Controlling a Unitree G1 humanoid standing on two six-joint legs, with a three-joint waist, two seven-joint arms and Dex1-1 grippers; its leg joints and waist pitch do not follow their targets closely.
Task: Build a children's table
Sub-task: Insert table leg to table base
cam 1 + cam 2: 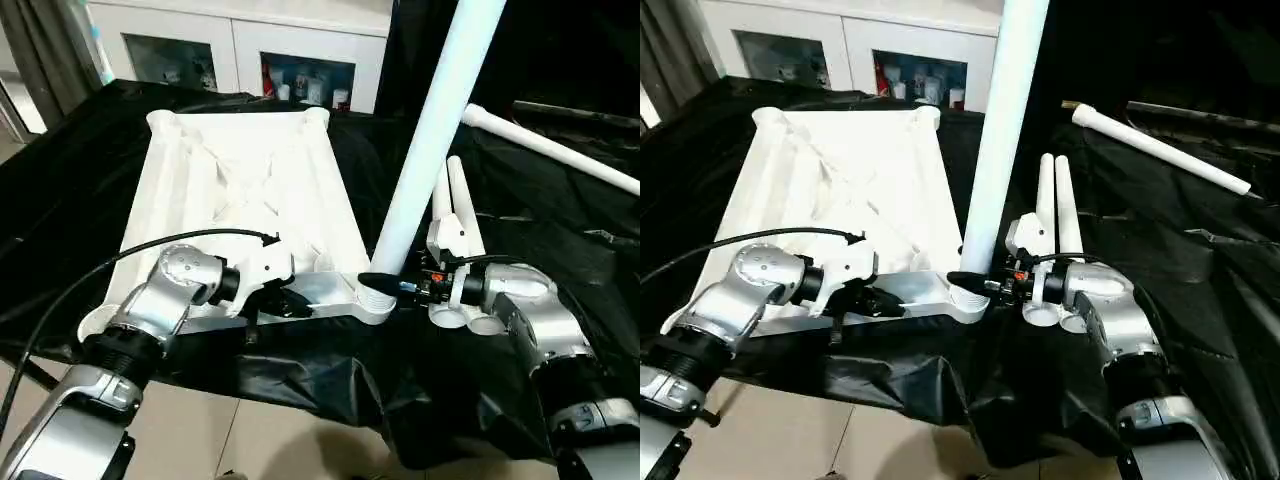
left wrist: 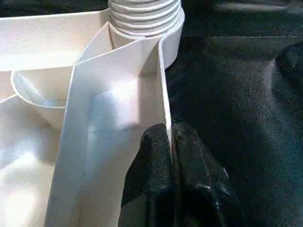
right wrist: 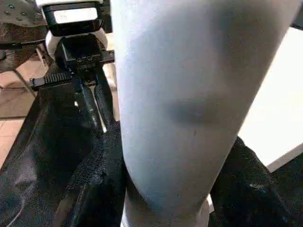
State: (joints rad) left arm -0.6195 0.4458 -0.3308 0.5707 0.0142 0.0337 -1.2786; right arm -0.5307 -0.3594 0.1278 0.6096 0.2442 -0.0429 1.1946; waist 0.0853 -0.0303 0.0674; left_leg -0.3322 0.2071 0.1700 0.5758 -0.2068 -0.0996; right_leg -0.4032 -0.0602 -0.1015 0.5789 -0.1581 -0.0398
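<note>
Your left claw [image 2: 173, 156] is pinched shut on the near rim of the tabletop [image 1: 250, 190], which lies ribbed side up on the black-draped worktop [image 1: 560, 230]. Your right claw [image 1: 385, 283] grips the upright leg [image 1: 430, 140] standing in the near right corner socket [image 1: 375, 305].

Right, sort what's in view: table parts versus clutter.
Job:
tabletop, upside down
upright leg in near corner socket
two legs lying side by side
one leg lying farther right

Lying about:
black cloth
white cabinet behind
</note>
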